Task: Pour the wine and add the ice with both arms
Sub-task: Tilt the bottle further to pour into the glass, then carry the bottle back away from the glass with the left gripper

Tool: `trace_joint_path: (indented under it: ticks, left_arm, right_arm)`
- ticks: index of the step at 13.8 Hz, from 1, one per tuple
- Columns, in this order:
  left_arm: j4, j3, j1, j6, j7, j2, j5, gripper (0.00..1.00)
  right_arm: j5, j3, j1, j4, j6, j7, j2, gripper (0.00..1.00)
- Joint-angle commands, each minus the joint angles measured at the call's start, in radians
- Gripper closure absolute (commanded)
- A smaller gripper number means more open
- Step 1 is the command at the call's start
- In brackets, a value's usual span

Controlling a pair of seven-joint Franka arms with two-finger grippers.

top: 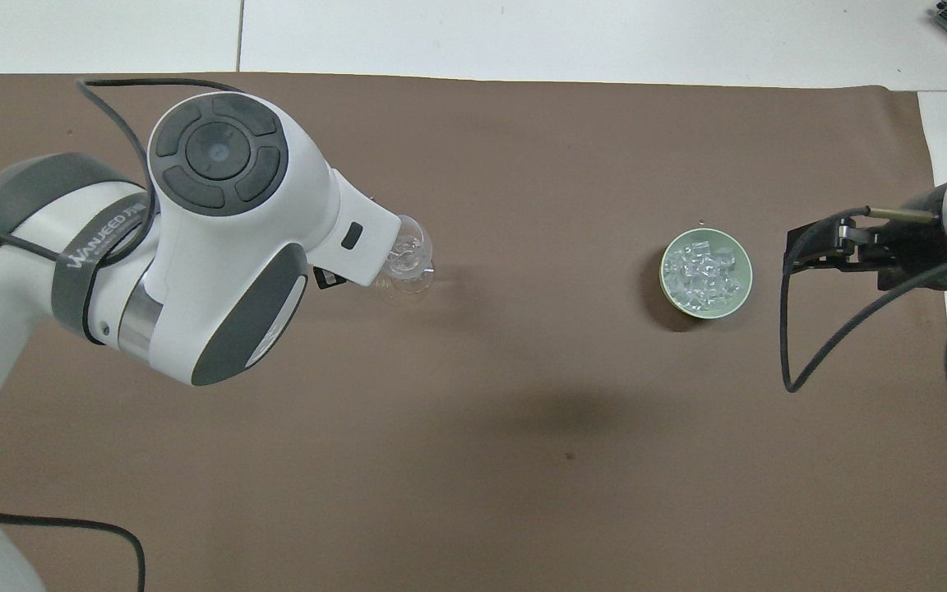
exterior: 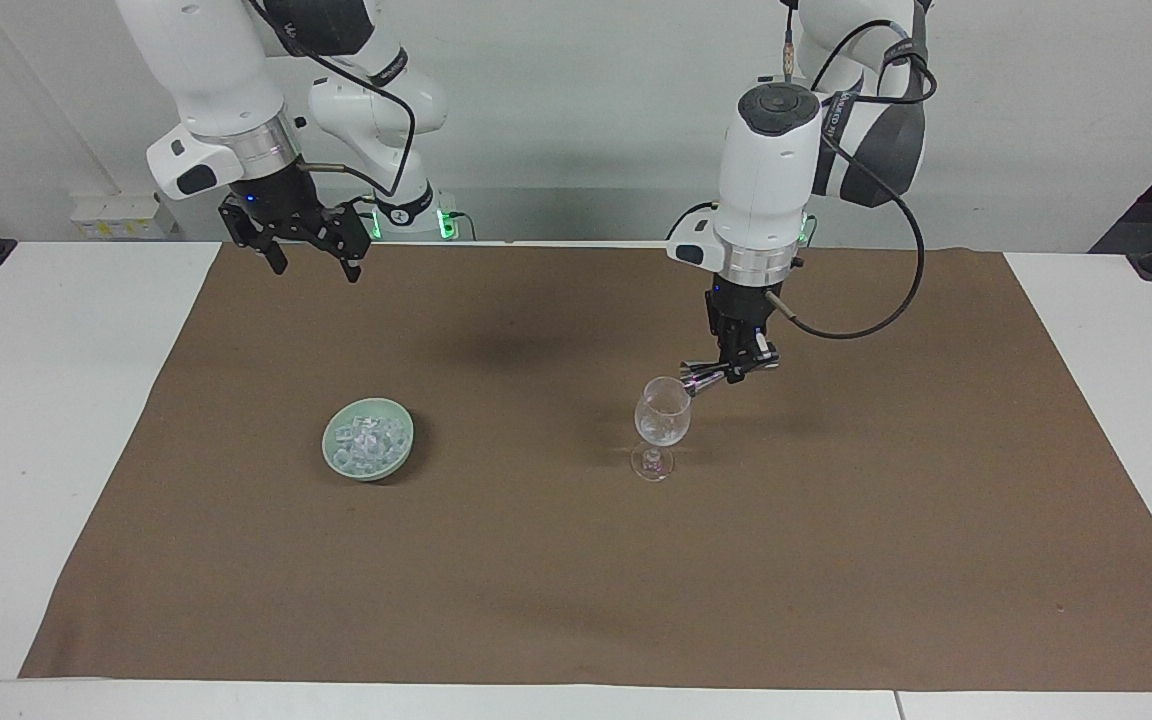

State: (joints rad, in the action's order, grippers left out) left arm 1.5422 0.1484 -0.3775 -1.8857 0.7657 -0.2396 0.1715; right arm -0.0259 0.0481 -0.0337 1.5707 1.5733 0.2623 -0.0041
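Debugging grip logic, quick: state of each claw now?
Left claw: shut on small shiny metal tool, over clear wine glass.
Right claw: open, empty, waiting.

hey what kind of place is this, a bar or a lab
Most likely a robotics lab: two white robot arms at a plain white table with a brown mat, staged with one wine glass and ice.
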Motion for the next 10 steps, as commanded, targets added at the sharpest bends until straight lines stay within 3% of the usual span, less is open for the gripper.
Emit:
trace_joint_path:
  ticks: [1, 8, 10]
  left_arm:
    - [-0.047, -0.016, -0.03, 0.033, -0.034, -0.027, 0.026, 1.0]
    - [-0.048, -0.024, 0.002, 0.016, -0.036, 0.019, 0.014, 1.0]
    - [-0.05, -0.024, 0.049, 0.014, -0.019, 0.042, -0.065, 1.0]
  right_arm:
    - [-0.011, -0.008, 0.005, 0.014, 0.013, -0.031, -0.011, 0.0]
    - [0.001, -0.01, 0.005, 0.014, 0.002, -0.031, -0.013, 0.0]
    - [0.001, -0.01, 0.005, 0.017, -0.009, -0.029, -0.016, 0.0]
